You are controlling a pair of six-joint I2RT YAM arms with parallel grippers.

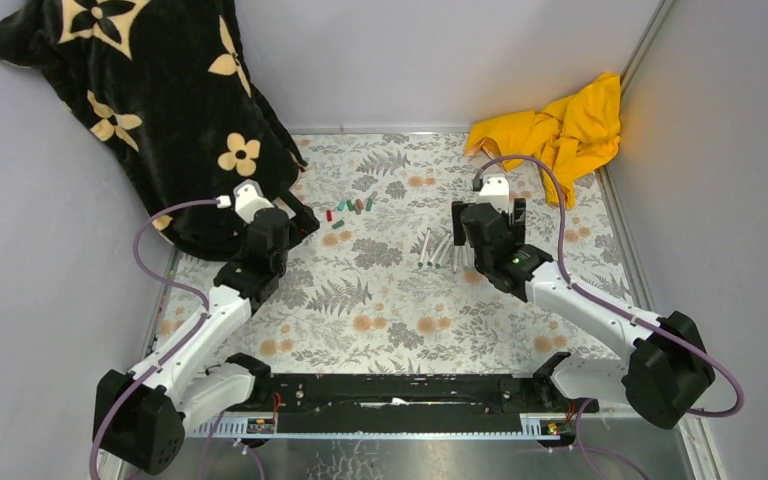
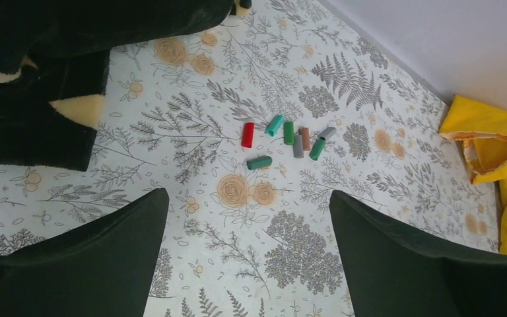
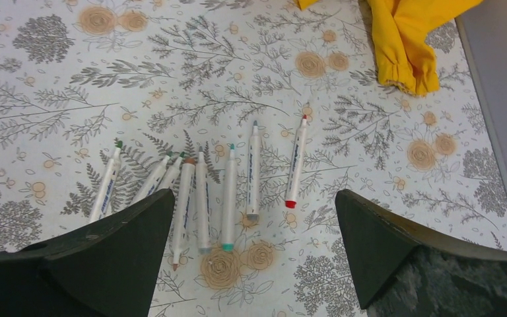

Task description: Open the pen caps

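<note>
The small, stubby plastic pen caps (image 2: 288, 132) lie in a loose cluster on the far middle of the desk (image 1: 380, 310), which is spread with a white cover printed with grey ferns and tan flowers. They are red, green, teal, brownish and grey, and all lie on their sides. Most touch or nearly touch one another, and one dark green cap (image 2: 259, 162) lies a little apart on the near side. The left tool (image 2: 247, 198) hangs above the desk on the near side of the caps, its two dark fingers spread wide and gripping nothing. A black fleece blanket with cream flowers (image 1: 160, 100) is heaped on the far left of the desk, near the left tool. The right tool (image 3: 254, 195) is likewise wide open and empty, poised over a row of thin white pen barrels (image 3: 228, 198). These lie roughly side by side, well to the right of the caps, with their coloured tips bare. A crumpled yellow cloth (image 1: 560, 125) sits in the far right corner.
</note>
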